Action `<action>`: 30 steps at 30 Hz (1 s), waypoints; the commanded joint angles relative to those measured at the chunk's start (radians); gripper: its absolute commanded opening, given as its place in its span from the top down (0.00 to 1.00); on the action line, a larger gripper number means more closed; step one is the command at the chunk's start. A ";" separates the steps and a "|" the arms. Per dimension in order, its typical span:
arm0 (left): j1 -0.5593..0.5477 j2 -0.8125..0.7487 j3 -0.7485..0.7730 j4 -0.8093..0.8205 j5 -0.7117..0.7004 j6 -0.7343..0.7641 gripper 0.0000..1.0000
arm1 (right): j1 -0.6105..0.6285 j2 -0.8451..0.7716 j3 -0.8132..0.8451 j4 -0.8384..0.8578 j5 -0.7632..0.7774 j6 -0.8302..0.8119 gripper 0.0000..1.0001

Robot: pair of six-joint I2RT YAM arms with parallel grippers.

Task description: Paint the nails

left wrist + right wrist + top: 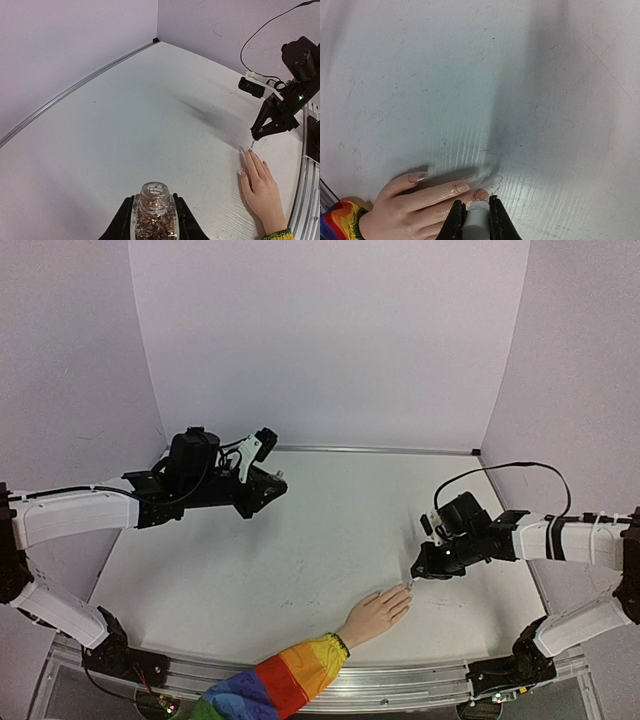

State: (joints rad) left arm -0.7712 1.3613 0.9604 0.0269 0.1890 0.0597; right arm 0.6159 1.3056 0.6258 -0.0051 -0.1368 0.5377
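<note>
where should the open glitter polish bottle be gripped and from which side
Grip the bottle by its broad body below the threaded neck, with one finger on each opposite side wall. The flat-looking sides give the pads purchase, and the open mouth stays clear for a brush. The left end effector is shut on it this way, its fingers running alongside the body.

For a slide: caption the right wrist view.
Right gripper shut on a pale brush handle, at the nails of a flesh-coloured, rainbow-sleeved hand.
</note>
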 commanded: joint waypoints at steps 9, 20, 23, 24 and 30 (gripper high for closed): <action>0.006 -0.030 0.017 0.054 0.006 0.005 1.00 | -0.001 0.042 0.011 -0.004 -0.026 -0.030 1.00; 0.006 -0.025 0.019 0.054 0.004 0.006 1.00 | -0.001 0.055 0.013 0.024 -0.007 -0.024 1.00; 0.006 -0.026 0.018 0.054 0.004 0.006 1.00 | -0.001 0.054 0.009 0.030 0.003 -0.016 1.00; 0.006 -0.027 0.019 0.054 0.003 0.006 1.00 | -0.001 0.052 0.008 0.034 0.005 -0.010 1.00; 0.006 -0.024 0.021 0.054 0.004 0.009 1.00 | -0.001 0.060 0.000 0.039 0.019 0.002 1.00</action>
State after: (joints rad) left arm -0.7712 1.3579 0.9604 0.0269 0.1886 0.0601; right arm 0.6159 1.3544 0.6258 0.0395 -0.1402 0.5262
